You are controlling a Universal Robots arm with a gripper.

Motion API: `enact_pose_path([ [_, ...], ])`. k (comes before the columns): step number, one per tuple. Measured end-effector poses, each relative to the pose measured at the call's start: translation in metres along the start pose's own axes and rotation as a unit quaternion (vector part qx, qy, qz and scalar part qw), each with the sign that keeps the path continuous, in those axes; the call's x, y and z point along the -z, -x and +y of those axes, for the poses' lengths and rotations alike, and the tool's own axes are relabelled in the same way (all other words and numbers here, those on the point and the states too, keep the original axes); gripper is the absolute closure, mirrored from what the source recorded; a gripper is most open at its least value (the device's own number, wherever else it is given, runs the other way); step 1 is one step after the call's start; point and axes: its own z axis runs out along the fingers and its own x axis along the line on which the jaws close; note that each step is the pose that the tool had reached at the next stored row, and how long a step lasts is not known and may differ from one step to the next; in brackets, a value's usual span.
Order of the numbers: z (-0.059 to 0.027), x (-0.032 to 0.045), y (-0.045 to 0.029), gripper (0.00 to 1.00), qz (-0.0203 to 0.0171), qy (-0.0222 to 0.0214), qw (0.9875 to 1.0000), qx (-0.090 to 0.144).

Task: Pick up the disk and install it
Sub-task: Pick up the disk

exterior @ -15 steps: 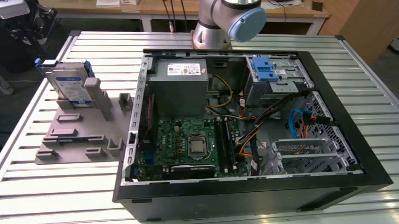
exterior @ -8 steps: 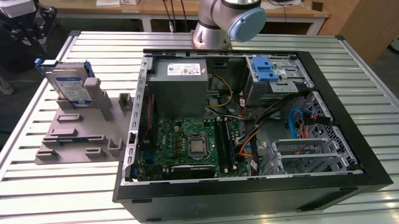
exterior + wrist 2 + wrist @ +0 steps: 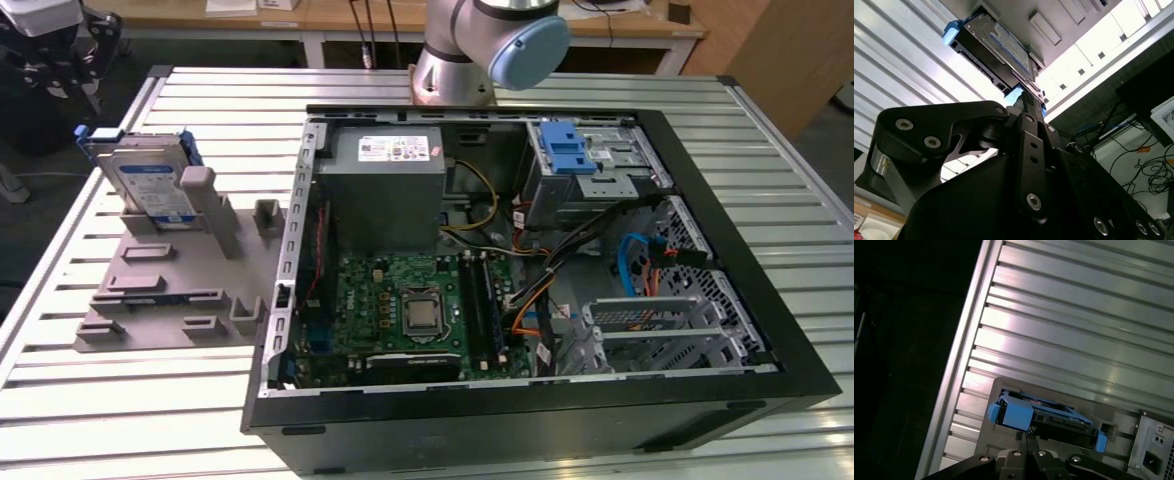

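The claw (image 3: 1024,434) is narrow, its dark fingers (image 3: 1030,150) drawn together at the tips with nothing between them. In both wrist views the tips point at the disk (image 3: 996,45), and I cannot tell whether they touch it. The disk stands on edge in its blue bracket (image 3: 1010,413), slotted into a grey rack (image 3: 160,290) on the slatted table (image 3: 747,120), just beside the open case (image 3: 534,420) on the exterior view's left. Two upright rack posts (image 3: 200,200) stand between the disk and the case, and the case's near wall rises past them. Inside the case, a grey box (image 3: 387,165) sits at the far end nearest the rack. A blue latch (image 3: 567,148) sits on the drive cage at the far corner, on the exterior view's right. The green board (image 3: 400,300) lies on the floor of the case, with loose cables (image 3: 534,260) strung beside it. The arm's base (image 3: 454,60) stands just beyond the far side of the case.
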Motion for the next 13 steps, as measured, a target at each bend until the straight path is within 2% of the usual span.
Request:
enact_pose_path([
  [7,0.0001,0.0,-0.0004,0.89,0.0011,-0.0003,0.9997,0.026],
  [13,0.0002,-0.0001,-0.0006,0.89,0.0021,-0.0006,0.9983,0.058],
])
